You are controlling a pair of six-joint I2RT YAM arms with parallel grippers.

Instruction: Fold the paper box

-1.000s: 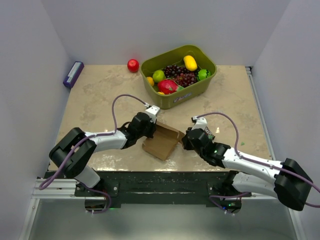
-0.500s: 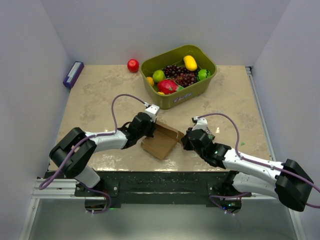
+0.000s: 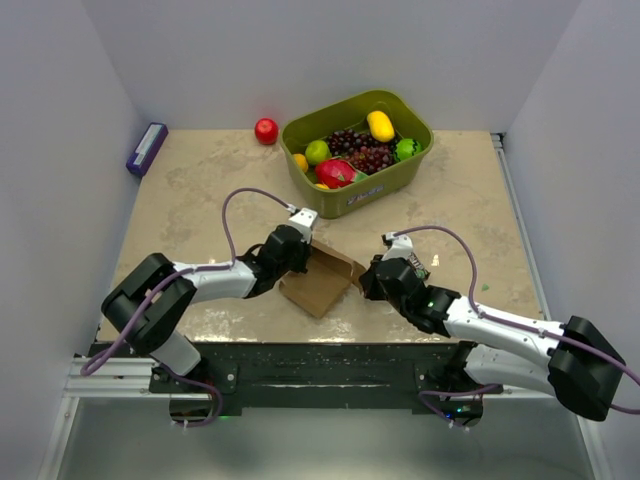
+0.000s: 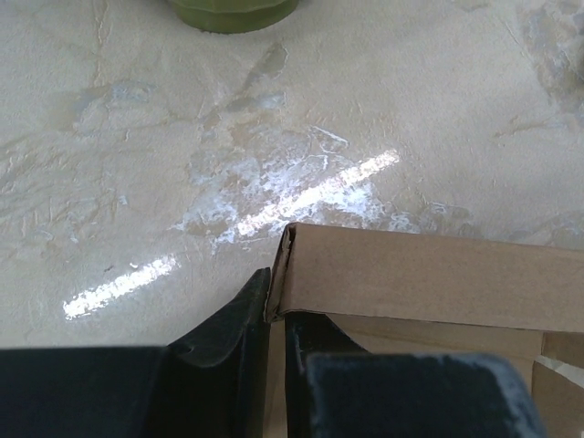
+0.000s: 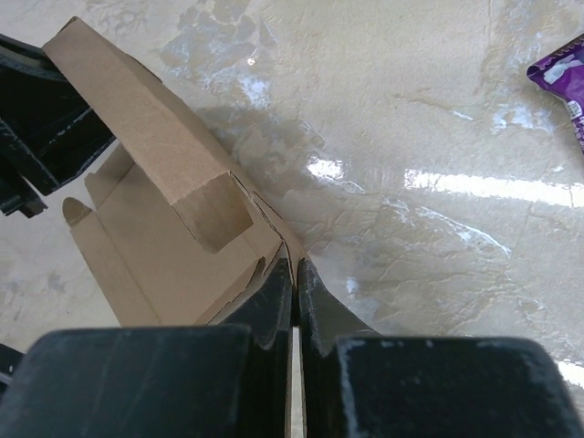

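Behind paper box (image 3: 320, 283), fruit-filled bin (image 3: 402, 178)

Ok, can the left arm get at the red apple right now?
Probably not yet: the left gripper is shut on the paper box. Once it lets go, nothing seems to stand between it and the red apple.

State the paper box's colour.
The paper box is plain brown cardboard, unprinted; the right wrist view shows it best.

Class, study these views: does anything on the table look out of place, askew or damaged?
One red fruit lies on the table, outside the green bin. The paper box sits askew and half-folded, one wall raised, pinched between the left end effector and the right end effector. No damage shows.
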